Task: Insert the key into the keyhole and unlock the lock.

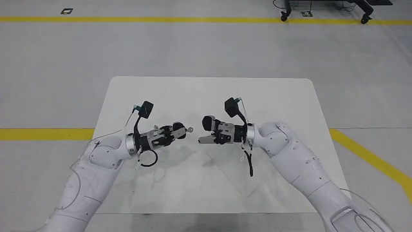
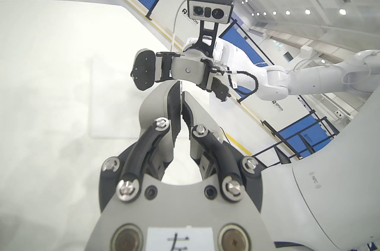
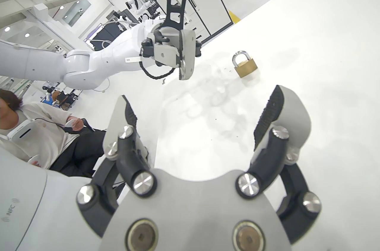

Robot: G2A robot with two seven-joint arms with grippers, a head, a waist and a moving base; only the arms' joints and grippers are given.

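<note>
facing each other at the frame's centre above the white rectangular table (image 1: 257, 96), left gripper (image 1: 183, 130) and right gripper (image 1: 205, 131) nearly meet; left wrist view: its fingers (image 2: 175, 103) pressed together; right wrist view: its fingers (image 3: 285, 112) spread apart, small brass padlock (image 3: 245, 66) lying on the table beyond them.

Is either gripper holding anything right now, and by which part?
Right gripper is open and empty. Left gripper is shut; a small silver key is pinched between its fingertips.

white table (image 1: 283, 103) with rounded corners, a brass padlock (image 3: 246, 68) with a silver shackle on its surface
</note>
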